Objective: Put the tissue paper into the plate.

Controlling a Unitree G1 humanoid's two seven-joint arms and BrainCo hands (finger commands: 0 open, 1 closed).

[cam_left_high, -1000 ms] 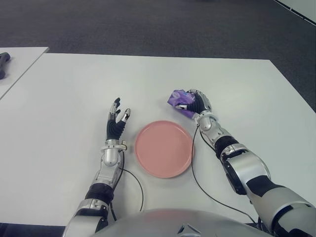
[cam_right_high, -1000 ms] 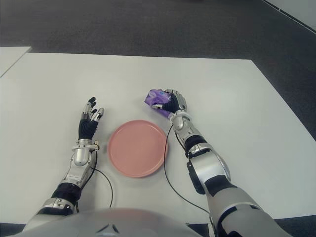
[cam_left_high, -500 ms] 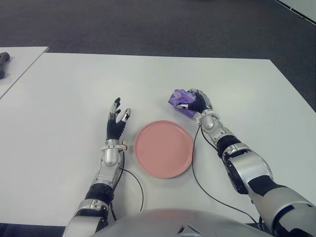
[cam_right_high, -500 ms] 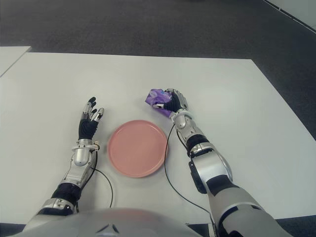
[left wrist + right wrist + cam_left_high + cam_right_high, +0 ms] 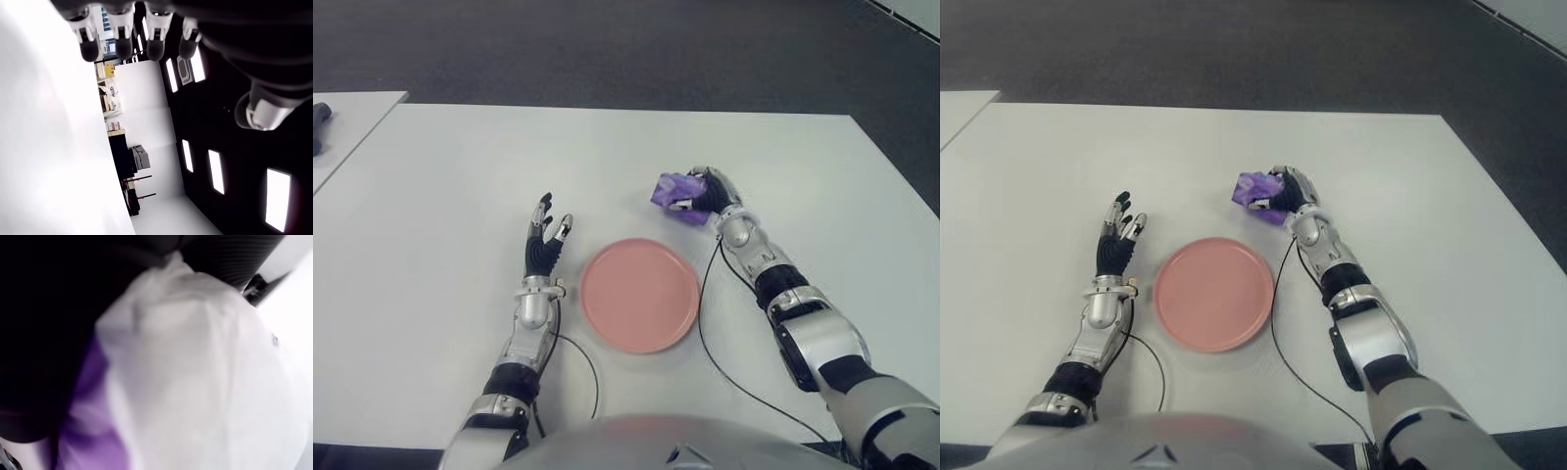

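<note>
While right robot hand (image 5: 713,194) grips purple tissue paper (image 5: 677,195), pink plate (image 5: 639,295) nearby

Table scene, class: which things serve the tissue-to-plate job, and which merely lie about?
Belongs to the job:
purple tissue paper, gripped by the right robot hand
pink plate

Lying about:
left robot hand, open, left of the plate
dark object on the neighbouring table

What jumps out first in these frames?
The purple tissue clutched in the right hand, above the white table just beyond the plate's far right edge. Next, the pink plate, empty, in the middle between the two arms. The left hand shows left of the plate, fingers spread, holding nothing.
</note>
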